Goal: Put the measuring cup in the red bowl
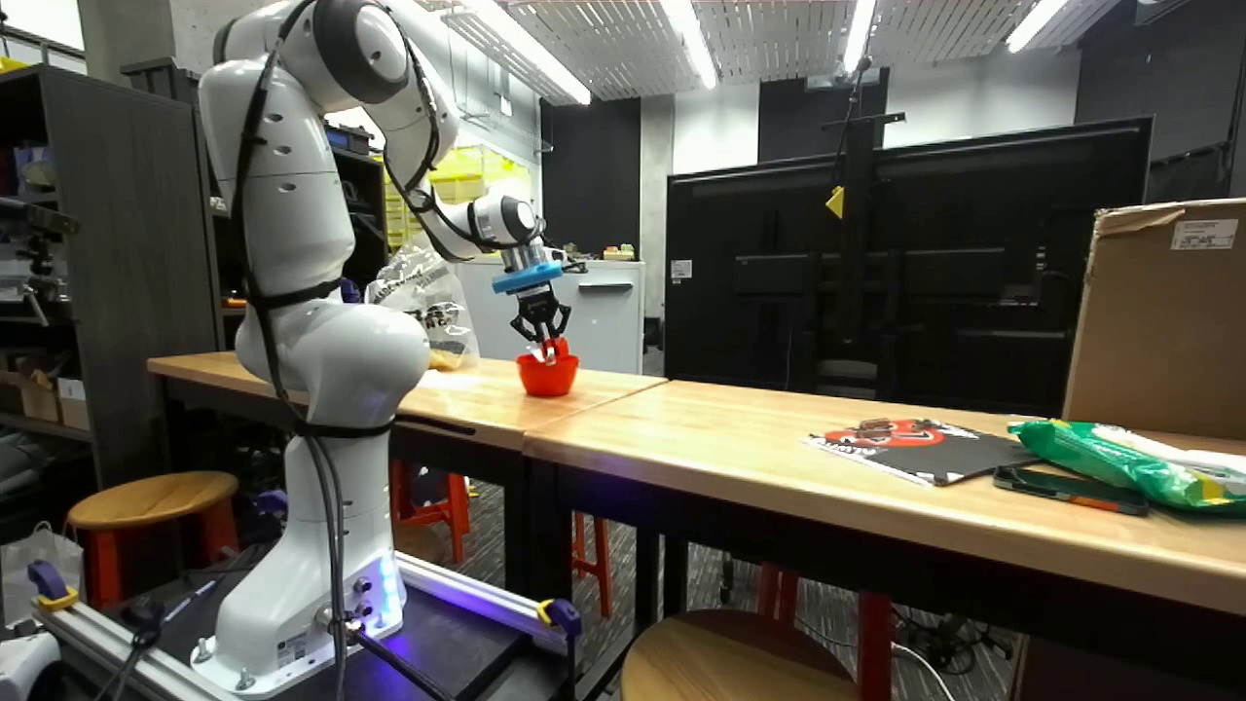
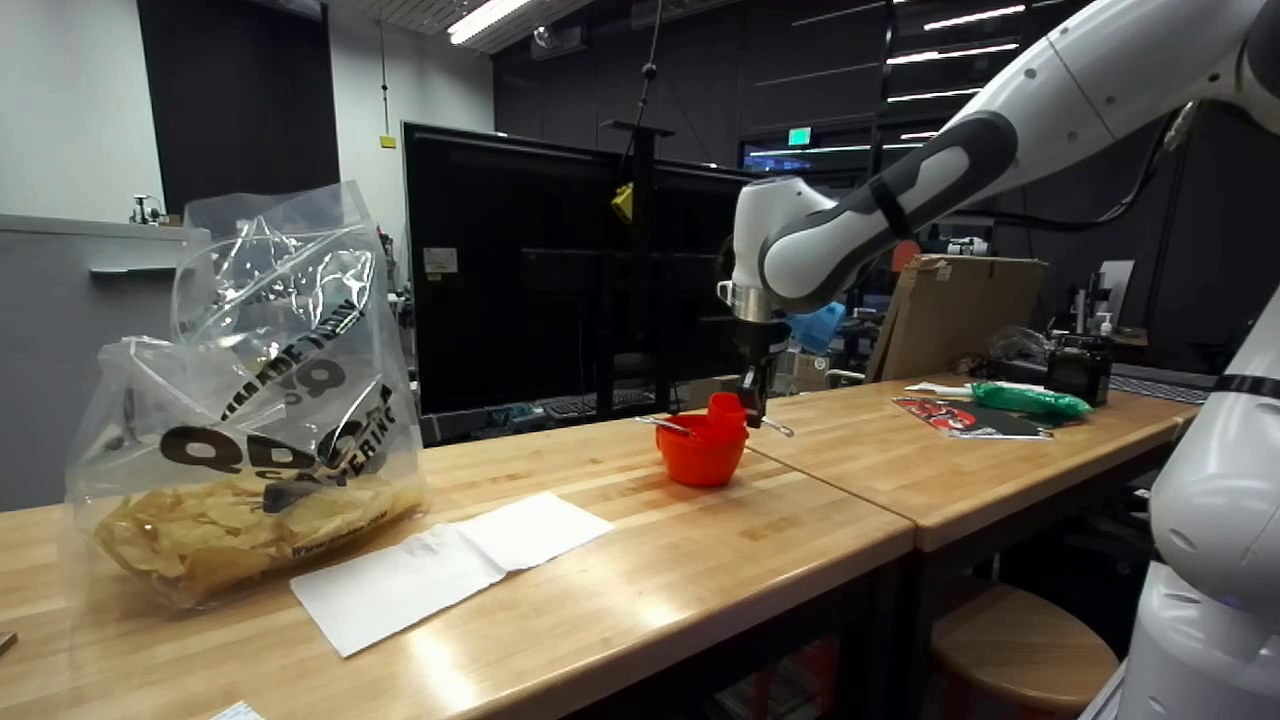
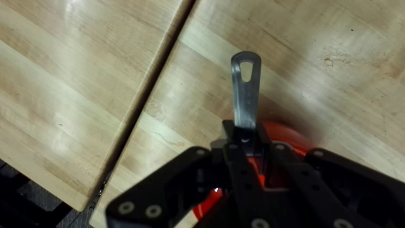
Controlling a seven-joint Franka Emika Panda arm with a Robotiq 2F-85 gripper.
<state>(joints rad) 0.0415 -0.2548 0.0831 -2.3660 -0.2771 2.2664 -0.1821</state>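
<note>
The red bowl stands on the table in both exterior views; in an exterior view its side shows well. My gripper is shut on the metal handle of the measuring cup, and the handle's end juts past the fingertips. The small red measuring cup appears at the bowl's rim on the gripper's side, overlapping the opening; whether it touches the bowl I cannot tell. Its body is mostly hidden behind the fingers in the wrist view. Another silver handle lies across the bowl's opposite rim.
A seam between two tables runs near the bowl. A clear bag of chips and white paper lie on the bowl's table. Farther along are a magazine, a green package, a dark phone-like object and cardboard.
</note>
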